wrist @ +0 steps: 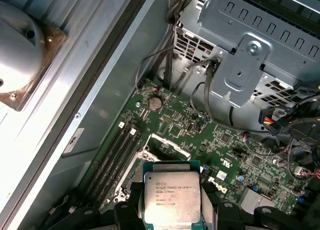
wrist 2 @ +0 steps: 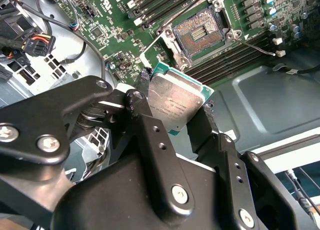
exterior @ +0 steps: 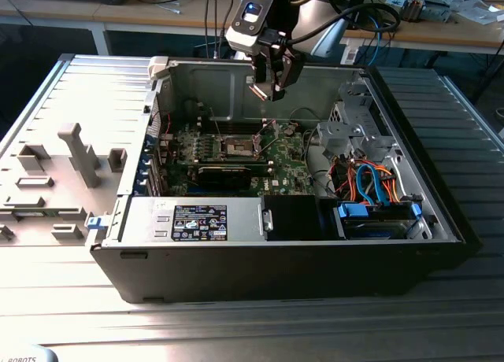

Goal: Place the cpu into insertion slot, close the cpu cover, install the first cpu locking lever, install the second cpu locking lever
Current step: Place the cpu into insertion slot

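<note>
My gripper hangs inside the open computer case, above the green motherboard, and is shut on the cpu. The cpu is a flat square chip with a silver-grey top, pinched by its edges between the black fingers; it also appears in the first wrist view. The insertion slot lies bare below, its pin field showing. The cpu cover stands swung open at one side of the slot. In the exterior view the slot sits below and slightly to the left of the gripper.
A long black card lies just in front of the slot. A metal drive cage and coloured cables fill the case's right side. A power supply box sits at the front. Grey fixtures stand outside on the left.
</note>
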`<act>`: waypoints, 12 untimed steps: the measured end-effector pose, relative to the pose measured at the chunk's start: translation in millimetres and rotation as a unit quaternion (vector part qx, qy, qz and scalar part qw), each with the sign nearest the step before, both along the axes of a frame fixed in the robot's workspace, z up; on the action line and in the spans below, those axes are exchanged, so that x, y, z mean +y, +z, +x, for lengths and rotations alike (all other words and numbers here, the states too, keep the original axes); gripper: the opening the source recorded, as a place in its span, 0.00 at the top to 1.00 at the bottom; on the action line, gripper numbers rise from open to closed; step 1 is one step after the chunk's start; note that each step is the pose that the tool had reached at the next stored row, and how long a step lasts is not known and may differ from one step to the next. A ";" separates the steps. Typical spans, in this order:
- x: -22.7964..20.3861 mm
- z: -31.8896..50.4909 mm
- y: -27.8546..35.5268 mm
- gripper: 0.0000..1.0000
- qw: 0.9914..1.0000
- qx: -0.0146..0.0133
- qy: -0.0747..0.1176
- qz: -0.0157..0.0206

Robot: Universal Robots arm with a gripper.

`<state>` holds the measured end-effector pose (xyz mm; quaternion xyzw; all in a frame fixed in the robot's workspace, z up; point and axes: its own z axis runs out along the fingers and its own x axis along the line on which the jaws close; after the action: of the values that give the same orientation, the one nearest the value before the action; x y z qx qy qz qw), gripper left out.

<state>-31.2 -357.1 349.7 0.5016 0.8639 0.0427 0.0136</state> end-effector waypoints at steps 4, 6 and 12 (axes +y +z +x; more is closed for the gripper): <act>0.0 0.0 0.0 0.45 1.000 0.000 -0.002 0.000; 0.0 0.0 0.0 0.45 1.000 0.000 -0.003 0.000; 0.0 0.0 0.0 0.45 1.000 0.000 -0.007 0.000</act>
<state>-31.2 -357.1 349.6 0.5079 0.8603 0.0426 0.0140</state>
